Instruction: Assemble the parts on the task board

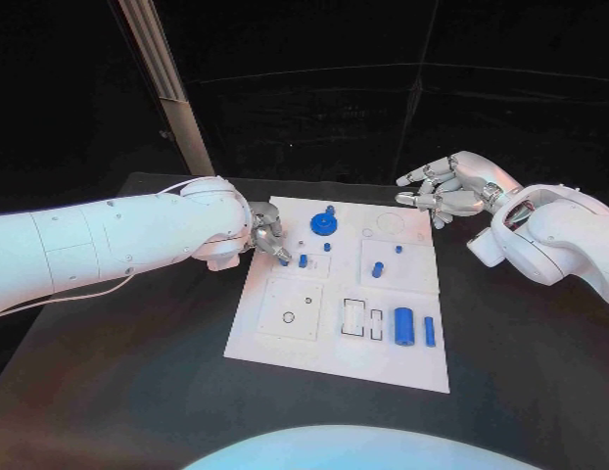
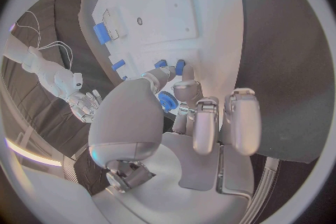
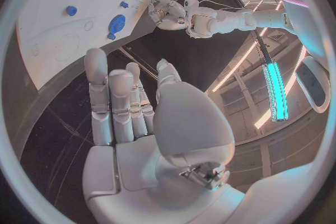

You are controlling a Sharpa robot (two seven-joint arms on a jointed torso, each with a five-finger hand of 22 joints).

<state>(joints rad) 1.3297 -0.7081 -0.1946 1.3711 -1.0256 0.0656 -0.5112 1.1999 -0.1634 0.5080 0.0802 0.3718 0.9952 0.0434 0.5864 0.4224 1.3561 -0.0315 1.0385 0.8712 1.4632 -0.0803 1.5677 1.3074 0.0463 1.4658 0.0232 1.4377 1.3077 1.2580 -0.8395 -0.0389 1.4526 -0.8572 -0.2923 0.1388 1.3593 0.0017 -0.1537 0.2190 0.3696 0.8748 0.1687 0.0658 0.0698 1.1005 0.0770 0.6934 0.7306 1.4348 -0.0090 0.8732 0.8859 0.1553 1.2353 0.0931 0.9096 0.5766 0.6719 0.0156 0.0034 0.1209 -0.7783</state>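
White task board (image 1: 284, 338) lies mid-table with blue parts (image 1: 403, 326) on it. Left hand (image 1: 266, 240) pinches a small blue peg (image 1: 284, 260) by the board's left edge. Right hand (image 1: 445, 188) hovers empty, fingers loosely curled, beyond its far right corner.

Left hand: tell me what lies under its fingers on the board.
The left hand reaches over the task board's edge; its fingertips meet a small blue part there. It is most likely gripped, though the fingers partly cover it.
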